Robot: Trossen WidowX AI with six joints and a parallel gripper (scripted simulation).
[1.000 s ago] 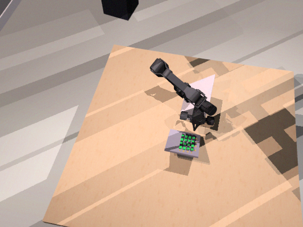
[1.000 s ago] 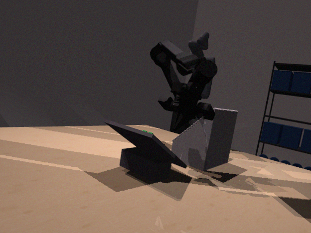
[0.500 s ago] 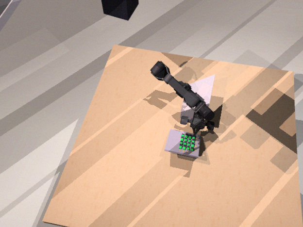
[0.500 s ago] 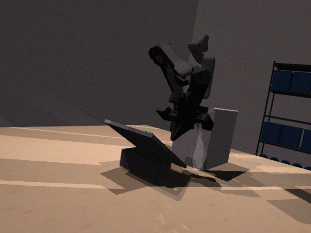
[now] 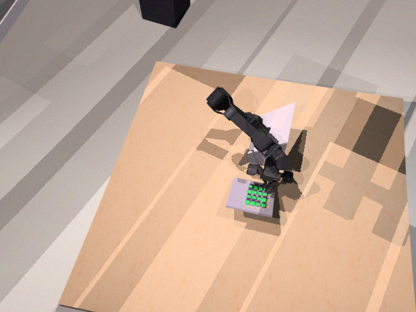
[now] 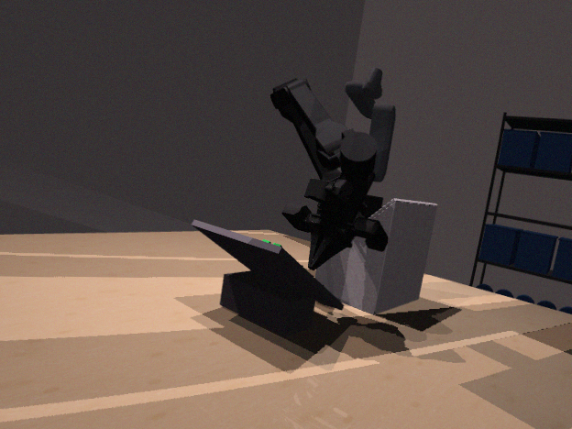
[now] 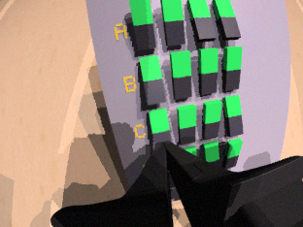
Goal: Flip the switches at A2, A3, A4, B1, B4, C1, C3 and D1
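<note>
The lavender switch panel (image 5: 236, 196) (image 6: 265, 268) (image 7: 262, 73) stands tilted on a dark base on the wooden table (image 5: 161, 208). It carries a four-by-four grid of green-and-grey rocker switches (image 5: 257, 197) (image 7: 188, 59), with yellow column numbers and row letters. In the wrist view, A1 (image 7: 142, 23) and B1 (image 7: 151, 79) show fully. My gripper (image 7: 163, 147) (image 5: 267, 189) (image 6: 313, 265) is shut with nothing between its fingers. Its tips point down at the near left corner of the grid, just below C1 (image 7: 158, 124). They cover D1. The other row D switches (image 7: 213, 151) show only in part.
A grey wedge-shaped block (image 5: 280, 119) (image 6: 392, 258) stands right behind the panel beside the arm's base. A black shelf rack with blue bins (image 6: 531, 198) stands at the far right. A dark box (image 5: 164, 11) sits on the floor beyond the table.
</note>
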